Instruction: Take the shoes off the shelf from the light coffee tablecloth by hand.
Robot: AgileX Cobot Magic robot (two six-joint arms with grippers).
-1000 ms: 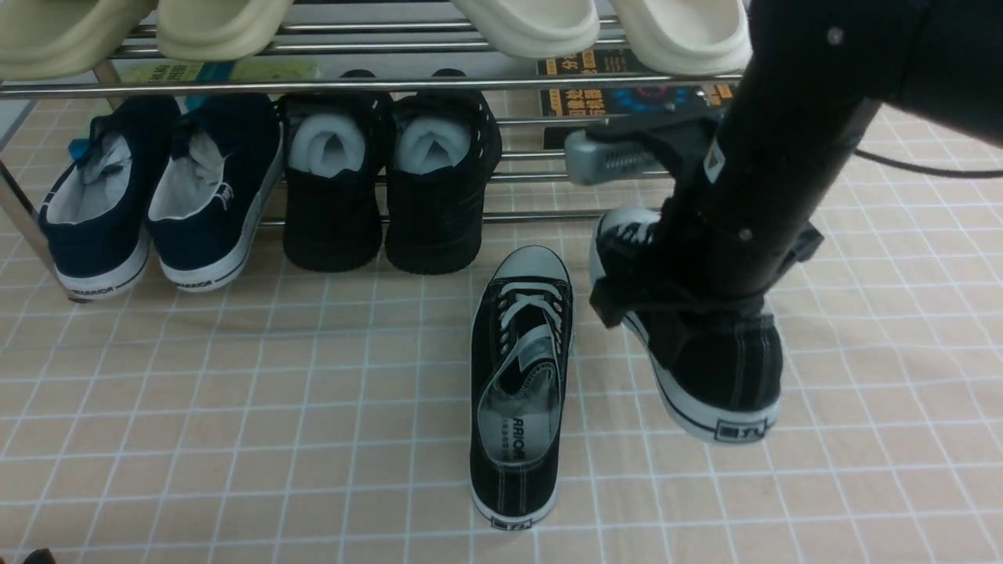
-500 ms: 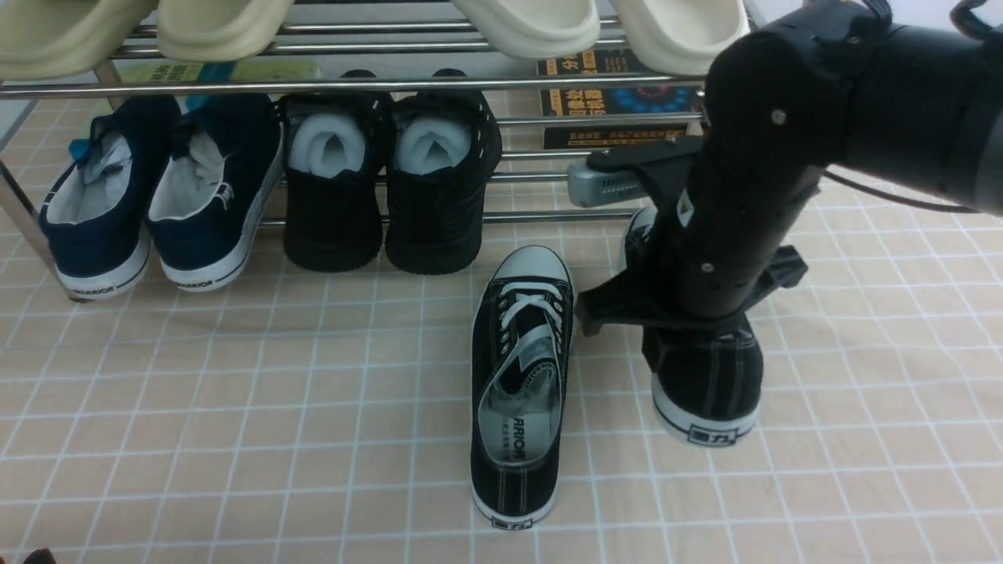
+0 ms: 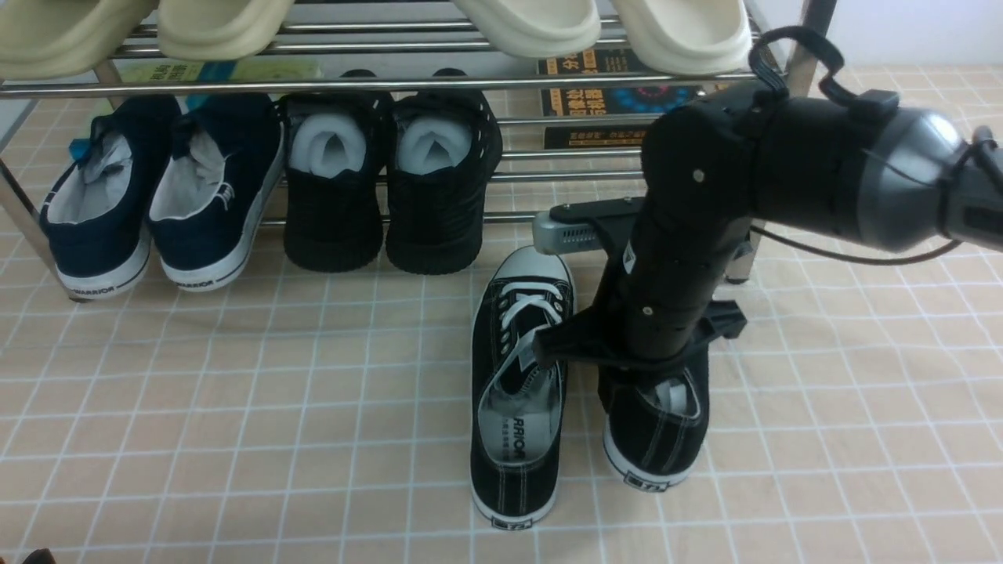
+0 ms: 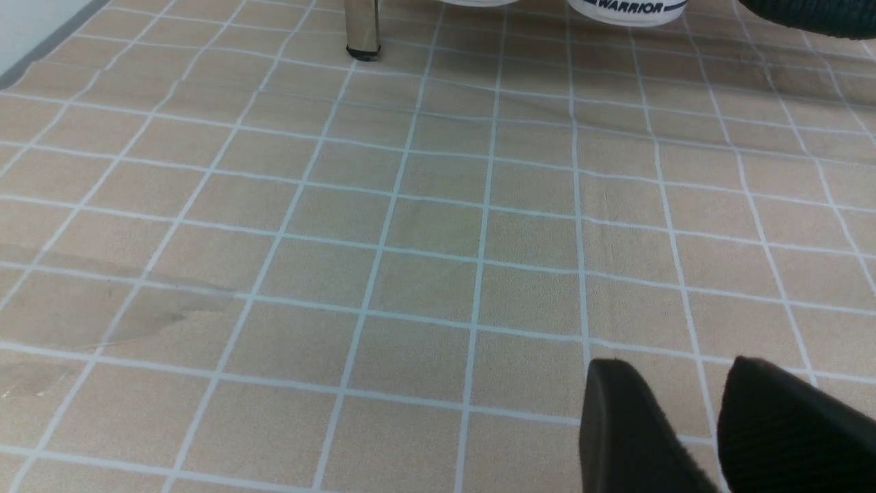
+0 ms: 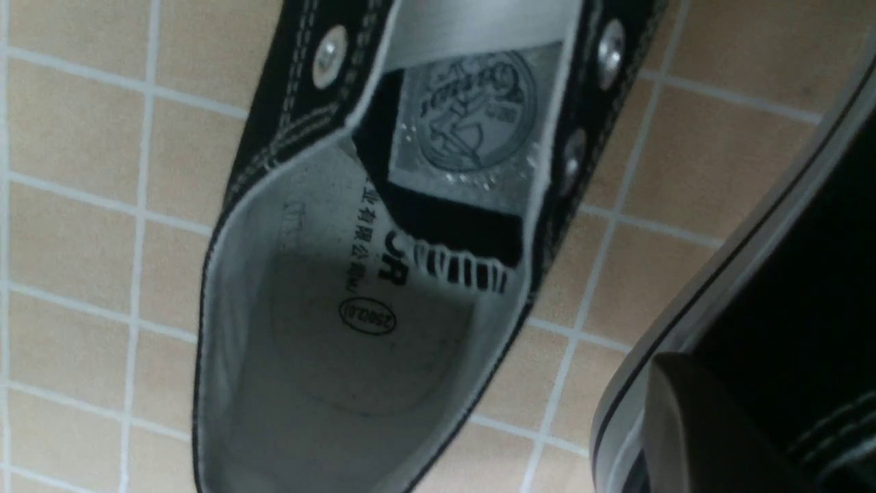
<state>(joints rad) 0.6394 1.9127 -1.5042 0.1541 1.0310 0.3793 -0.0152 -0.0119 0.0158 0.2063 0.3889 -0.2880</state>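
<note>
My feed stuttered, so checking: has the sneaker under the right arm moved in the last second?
Yes. The right sneaker has shifted left and toward the camera, now close beside the left sneaker, which stayed put, and farther from the rack.

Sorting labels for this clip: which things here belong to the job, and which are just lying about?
Job: free sneaker, held sneaker, right hand, chrome shelf, tablecloth.
Lying about: navy pair, all-black stuffed pair, pale slippers.

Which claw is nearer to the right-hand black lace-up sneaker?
Right. The right claw grips that sneaker; the left claw hangs over bare tablecloth, far off by the shelf's left leg.
</note>
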